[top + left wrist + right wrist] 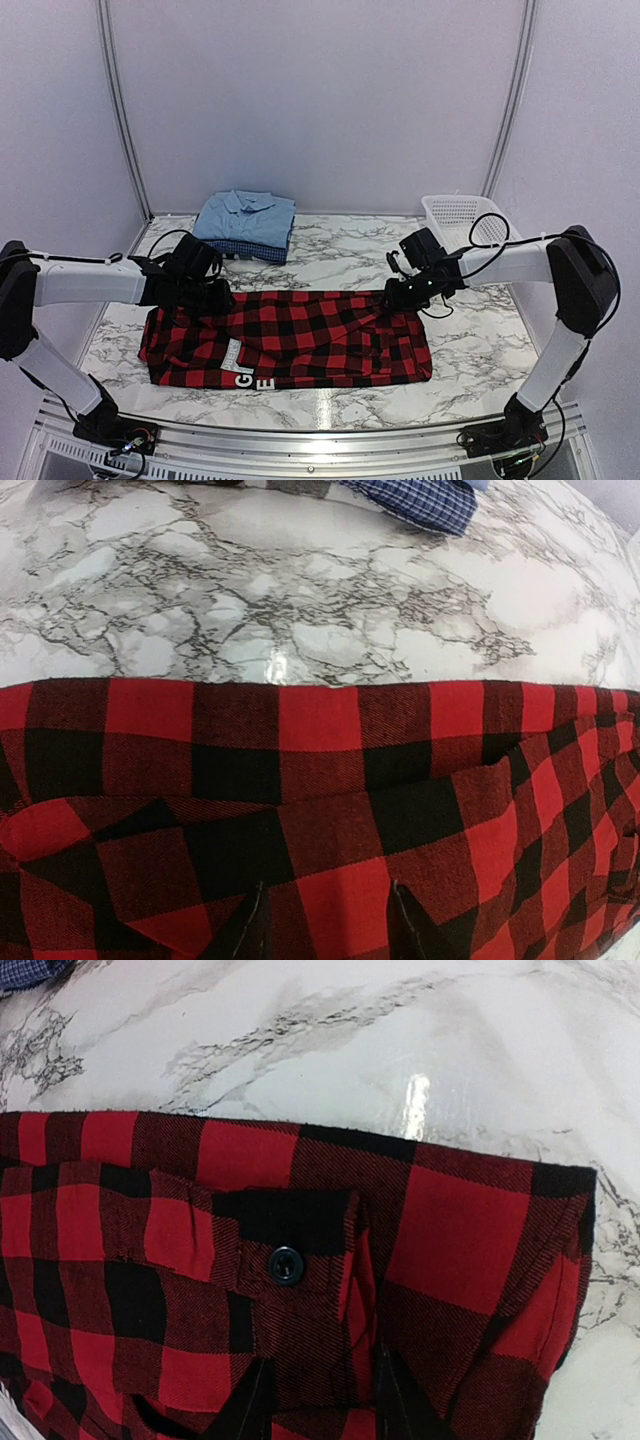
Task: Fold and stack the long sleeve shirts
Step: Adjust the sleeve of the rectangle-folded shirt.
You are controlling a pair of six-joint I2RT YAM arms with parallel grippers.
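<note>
Marble-veined bench (340, 255) boxed in by pale walls (320, 100): three shirts, one basket, two claws.
Red-and-black plaid shirt (300, 340) lies flat, spread from the left claw (212, 298) across to the right claw (397, 293), the right one set on its far edge, the left one hovering above the cloth. Its white letters (247, 378) show at the near hem, nearer the left claw. In each wrist view the claw stands part-way apart with plaid cloth beneath the left jaws and between the right (pinched or merely pressed, I cannot tell). Beyond the left claw, the light blue collared shirt (245, 213) sits folded on top of the dark blue checked shirt (255, 250), a stack of two. One white mesh basket (455, 215) stands just beyond the right claw, in the far corner.
</note>
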